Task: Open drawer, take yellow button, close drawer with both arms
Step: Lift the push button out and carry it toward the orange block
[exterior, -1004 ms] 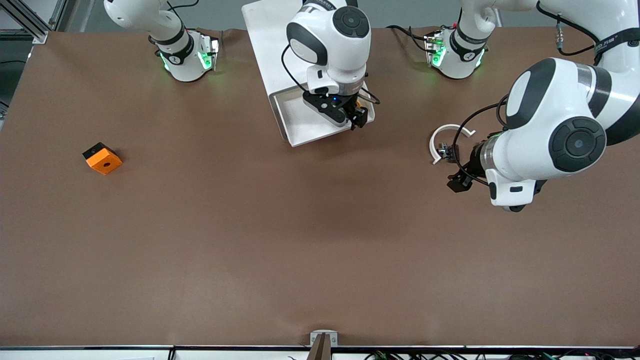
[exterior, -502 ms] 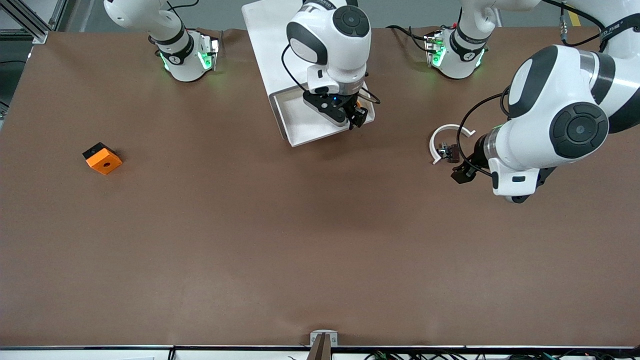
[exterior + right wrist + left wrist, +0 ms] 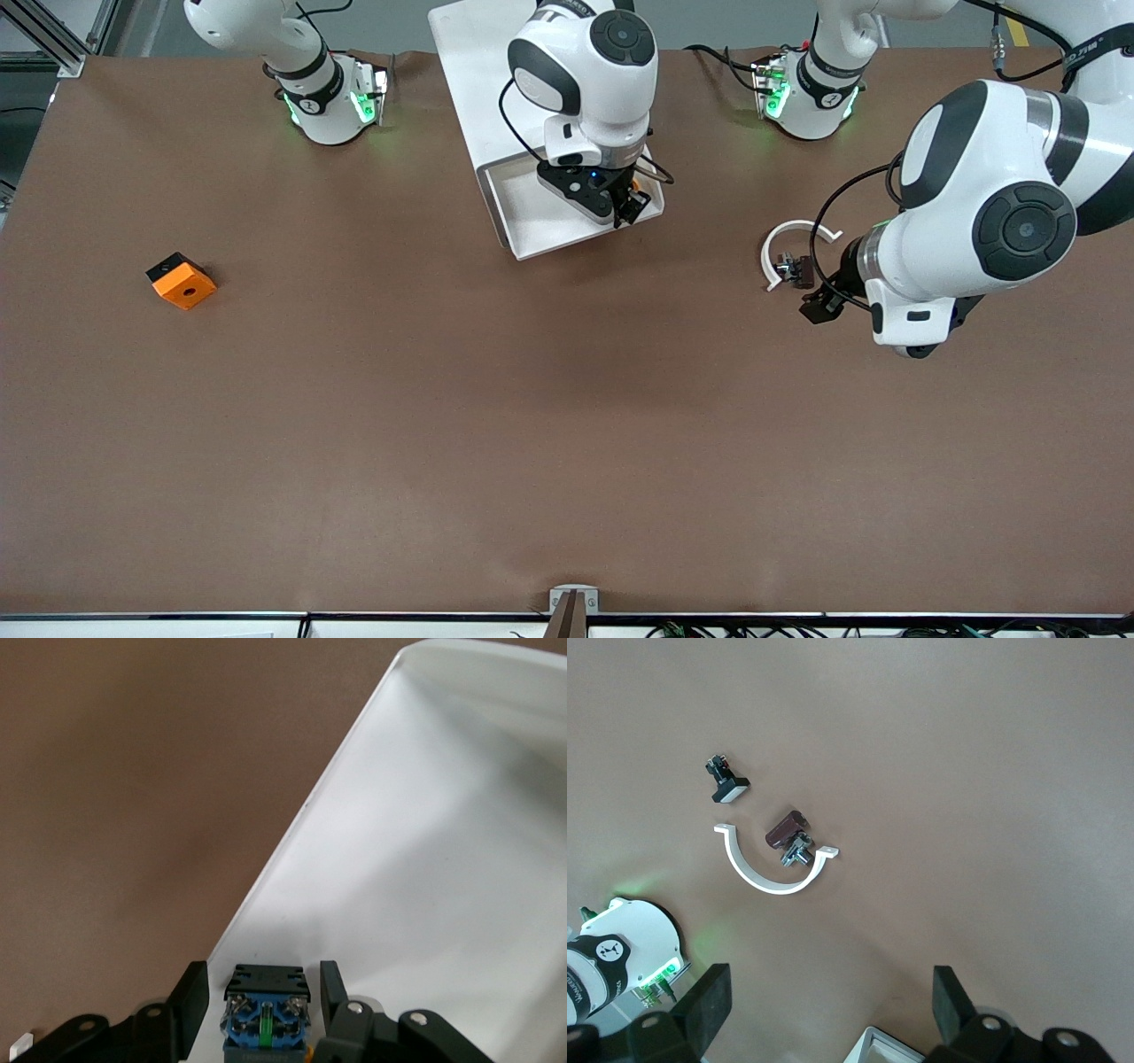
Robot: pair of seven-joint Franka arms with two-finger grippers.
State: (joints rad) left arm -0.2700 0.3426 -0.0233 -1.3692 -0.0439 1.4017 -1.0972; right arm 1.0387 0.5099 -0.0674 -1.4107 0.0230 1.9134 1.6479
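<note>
The drawer (image 3: 567,241) stands pulled out of the white cabinet (image 3: 469,71), its white floor (image 3: 425,859) bare. My right gripper (image 3: 627,209) is down in the drawer's corner toward the left arm's end. The button (image 3: 266,1005) sits between the fingers (image 3: 190,1001), bluish base and black body showing. The fingers stand close on both sides, with a thin gap at each. In the front view the button is mostly hidden under the hand. My left gripper (image 3: 819,306) hangs open over the table (image 3: 830,1010), holding nothing, beside the white ring.
An orange block with a dark hole (image 3: 182,281) lies toward the right arm's end. A white curved ring (image 3: 788,244) (image 3: 775,873) with small dark parts (image 3: 786,828) and a black-and-white piece (image 3: 726,784) lies beside the left gripper. A drawer corner (image 3: 877,1047) shows in the left wrist view.
The right gripper's fingers have drawn in around the button. The left arm shifted a little toward the bases, then held still.
</note>
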